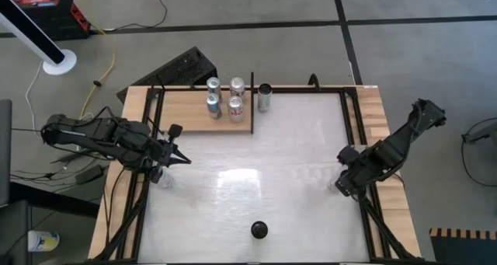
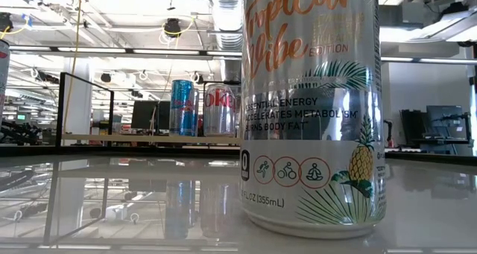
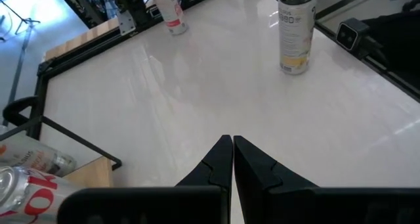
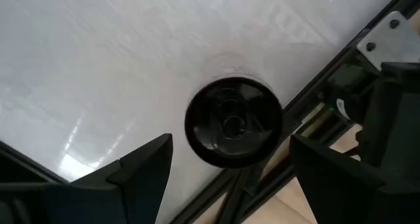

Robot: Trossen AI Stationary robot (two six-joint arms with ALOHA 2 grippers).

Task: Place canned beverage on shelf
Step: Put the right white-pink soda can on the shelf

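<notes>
We see four cans (image 1: 224, 97) on the shelf (image 1: 186, 109), one black-topped can (image 1: 259, 230) on the table (image 1: 279, 156) front edge; left gripper (image 1: 185, 160) clenched empty, right gripper (image 1: 340, 186) released over a can (image 4: 233, 123).

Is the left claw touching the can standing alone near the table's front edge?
Apart. The high view shows a wide stretch of bare tabletop between the shut left gripper and the can.
</notes>
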